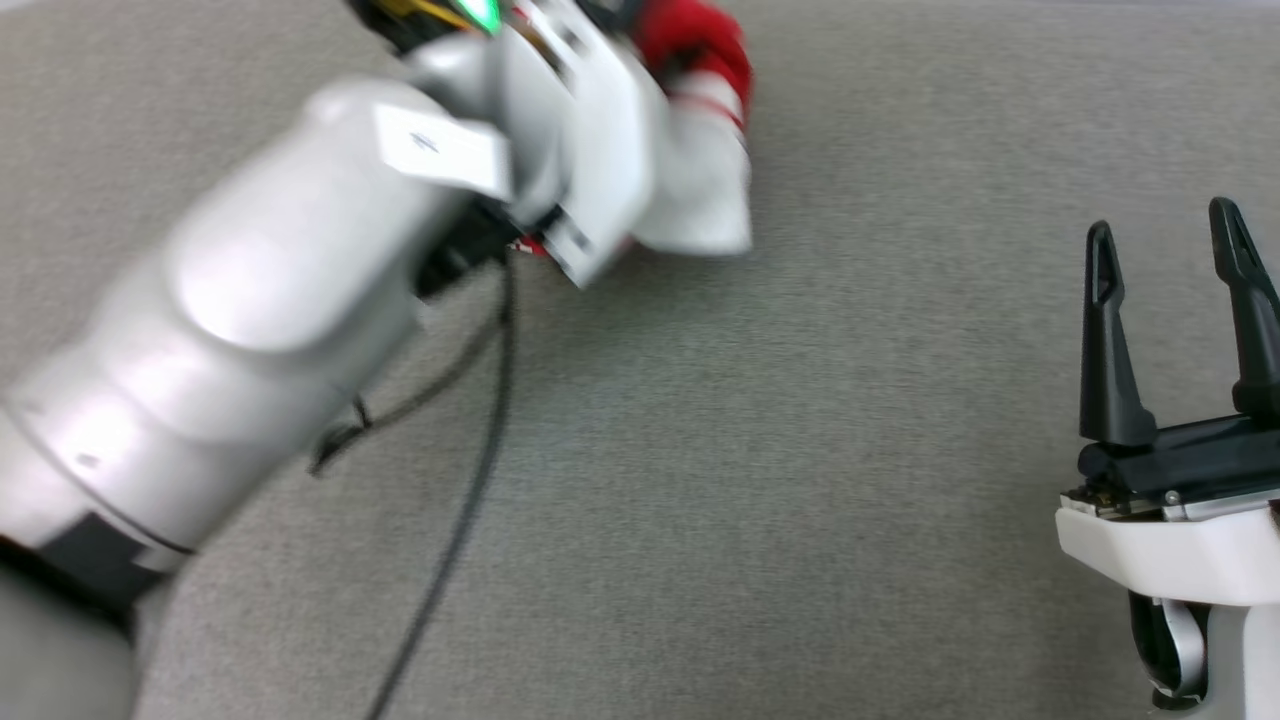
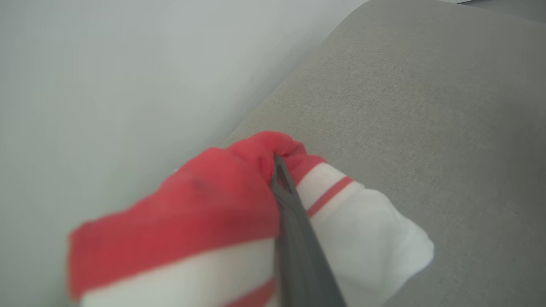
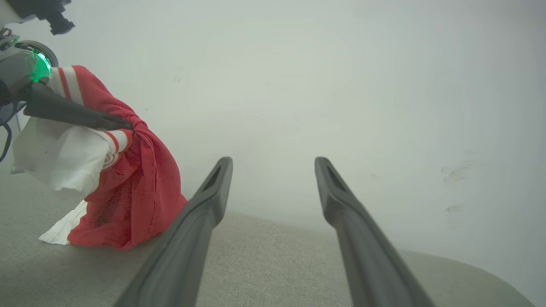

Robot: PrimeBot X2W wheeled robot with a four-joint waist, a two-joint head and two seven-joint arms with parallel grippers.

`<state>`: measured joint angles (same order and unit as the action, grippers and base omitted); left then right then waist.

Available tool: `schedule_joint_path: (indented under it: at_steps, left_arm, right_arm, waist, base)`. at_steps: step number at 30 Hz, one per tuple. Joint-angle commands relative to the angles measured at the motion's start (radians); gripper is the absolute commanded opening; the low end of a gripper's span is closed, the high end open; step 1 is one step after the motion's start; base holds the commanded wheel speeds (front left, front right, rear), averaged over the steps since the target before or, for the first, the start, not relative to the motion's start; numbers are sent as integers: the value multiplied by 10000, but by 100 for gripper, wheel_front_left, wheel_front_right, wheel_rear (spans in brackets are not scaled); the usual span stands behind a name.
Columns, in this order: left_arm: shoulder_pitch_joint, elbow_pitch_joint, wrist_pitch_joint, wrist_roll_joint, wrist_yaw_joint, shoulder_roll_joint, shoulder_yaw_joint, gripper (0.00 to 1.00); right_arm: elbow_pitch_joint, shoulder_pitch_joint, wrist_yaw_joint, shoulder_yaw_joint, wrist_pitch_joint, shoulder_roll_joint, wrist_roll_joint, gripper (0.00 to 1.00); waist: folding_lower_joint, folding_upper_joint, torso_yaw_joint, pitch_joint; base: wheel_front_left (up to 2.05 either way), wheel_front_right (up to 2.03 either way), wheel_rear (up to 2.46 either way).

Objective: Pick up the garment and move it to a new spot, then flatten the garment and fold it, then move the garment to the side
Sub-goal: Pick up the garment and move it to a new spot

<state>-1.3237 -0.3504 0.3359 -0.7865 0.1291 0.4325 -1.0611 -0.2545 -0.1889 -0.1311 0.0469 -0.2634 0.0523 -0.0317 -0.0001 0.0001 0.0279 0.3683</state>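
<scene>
The garment (image 3: 136,192), red with a white striped-trim sleeve, hangs bunched from my left gripper (image 3: 123,124), its lower folds resting on the grey surface. In the left wrist view my left gripper (image 2: 279,168) is shut on a pinch of the garment (image 2: 213,200), and one dark finger (image 2: 294,230) lies across the cloth. From the head camera, my pale left forearm (image 1: 280,300) reaches to the top and covers most of the garment (image 1: 700,180). My right gripper (image 1: 1162,225) stands open and holds nothing at the lower right, far from the cloth; its fingertips (image 3: 273,164) are wide apart.
A grey fabric surface (image 1: 800,450) spreads under both arms. A black cable (image 1: 470,500) hangs from my left arm across it. A pale wall (image 3: 341,85) rises right behind the surface's far edge, close to the garment.
</scene>
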Motion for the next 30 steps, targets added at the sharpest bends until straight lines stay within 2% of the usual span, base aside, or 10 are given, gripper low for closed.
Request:
schedule_joint_path:
  at_steps: [1,9,16,21,22,25,26,27,30]
  left_arm:
    - [221,61,-142,-63,-4,-203,-256,0]
    - [864,-359,-820,-414,-4,-1591,-1858,0]
    - [2302,-733,-503,-25,-2,-2833,-2195,0]
    - [3241,-521,96,437,-2,-3192,-2186,0]
    - [3799,-452,489,727,0,-3335,-2193,0]
    - [4081,-563,573,978,0,-3345,-2201,3]
    - [4103,-621,452,1094,0,-3356,-2199,86]
    - [4109,-678,277,1125,0,-3369,-2201,100]
    - [3948,-711,-603,977,-2,-3474,-2193,100]
  right_arm:
    - [33,75,7,67,-18,-33,125,100]
    - [30,90,7,295,-18,-32,291,100]
    - [92,7,7,342,-20,-32,390,100]
    - [131,-87,7,379,-20,-33,391,100]
    - [176,-125,7,345,-18,-33,401,100]
    - [233,-112,7,324,-18,-32,411,100]
    - [263,-86,7,328,-18,-32,406,100]
    - [297,-47,7,336,-18,-33,392,100]
    - [424,125,7,408,-20,-32,346,100]
  waist:
    - [1,-1,-286,-98]
    - [1,-1,-750,13]
    - [1,-1,-922,235]
    - [1,-1,-946,358]
    - [1,-1,-968,408]
    - [1,-1,-961,373]
    - [1,-1,-939,334]
    - [1,-1,-909,277]
    - [1,-1,-771,-13]
  base:
    - [0,0,0]
    - [0,0,0]
    - [0,0,0]
    - [0,0,0]
    - [0,0,0]
    - [0,0,0]
    - [0,0,0]
    - [0,0,0]
    - [0,0,0]
